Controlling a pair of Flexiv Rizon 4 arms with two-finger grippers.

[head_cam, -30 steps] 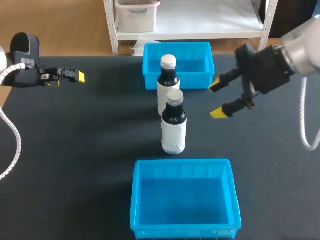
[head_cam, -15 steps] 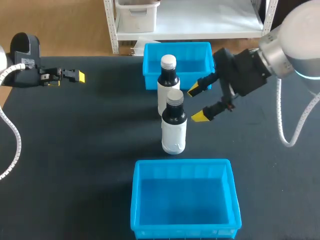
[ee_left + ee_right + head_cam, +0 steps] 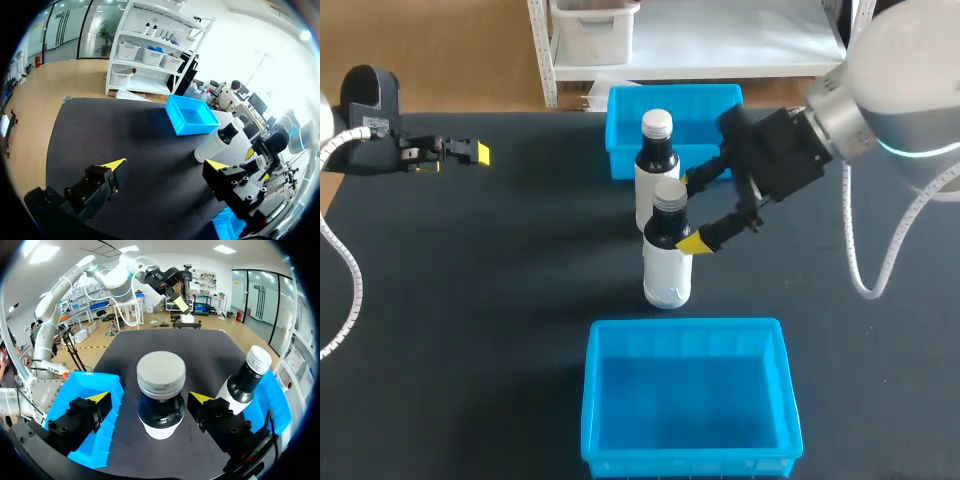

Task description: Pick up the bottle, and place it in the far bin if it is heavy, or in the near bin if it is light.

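Two dark bottles with white labels stand mid-table. The nearer one (image 3: 668, 255) has a grey cap, the farther one (image 3: 656, 160) a white cap. My right gripper (image 3: 693, 213) is open, its fingers on either side of the nearer bottle's neck without gripping. In the right wrist view the grey-capped bottle (image 3: 161, 395) sits between the yellow fingertips (image 3: 100, 397) of the right gripper (image 3: 150, 399), and the white-capped bottle (image 3: 247, 375) stands beside it. My left gripper (image 3: 470, 152) is open at the far left, holding nothing. The left gripper (image 3: 166, 165) looks toward the white-capped bottle (image 3: 220, 142).
The far blue bin (image 3: 725, 150) stands just behind the bottles, and the near blue bin (image 3: 690, 335) lies in front of them; nothing shows inside either. In the right wrist view the near bin (image 3: 87, 390) and far bin (image 3: 277, 400) flank the gripper. The far bin (image 3: 192, 116) lies ahead of the left gripper.
My right arm has swung left from beside the far bin until its open fingers straddle the nearer bottle's neck. The left arm and both bottles have stayed put.
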